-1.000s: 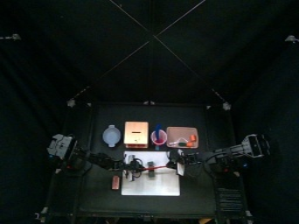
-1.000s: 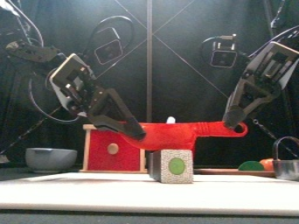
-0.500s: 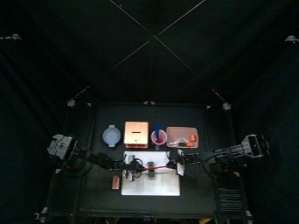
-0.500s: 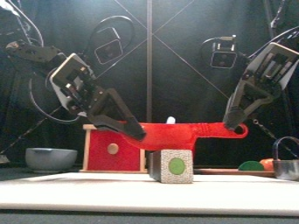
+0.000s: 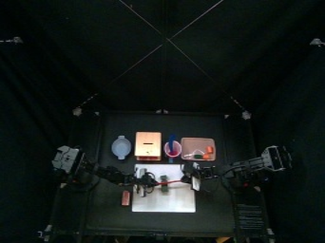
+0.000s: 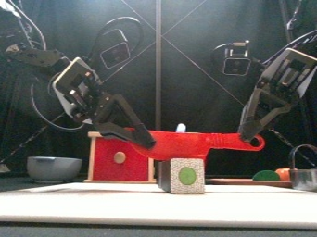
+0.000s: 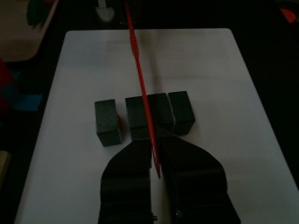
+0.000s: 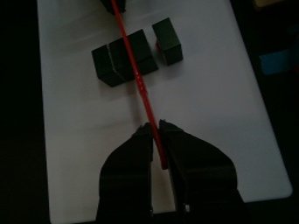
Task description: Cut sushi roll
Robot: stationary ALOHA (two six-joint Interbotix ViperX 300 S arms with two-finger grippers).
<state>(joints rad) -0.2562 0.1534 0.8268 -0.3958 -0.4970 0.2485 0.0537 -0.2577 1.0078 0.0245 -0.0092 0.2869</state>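
Top view: both arms meet over the white board (image 5: 166, 195); detail is too small to read.

Front view: left fingers (image 6: 139, 137) and right fingers (image 6: 254, 141) each clench an end of the red knife (image 6: 198, 141), held level just above the sushi roll (image 6: 183, 174); uneven lowering could tilt the blade.

Left wrist view: the blade runs over three dark pieces, one standing slightly apart.

Right wrist view: the blade crosses the pieces obliquely, so a slanted cut is likely.

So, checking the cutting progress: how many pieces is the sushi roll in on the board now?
3, side by side on the white board: one piece set slightly apart, a middle piece under the red knife, and one piece beyond it.
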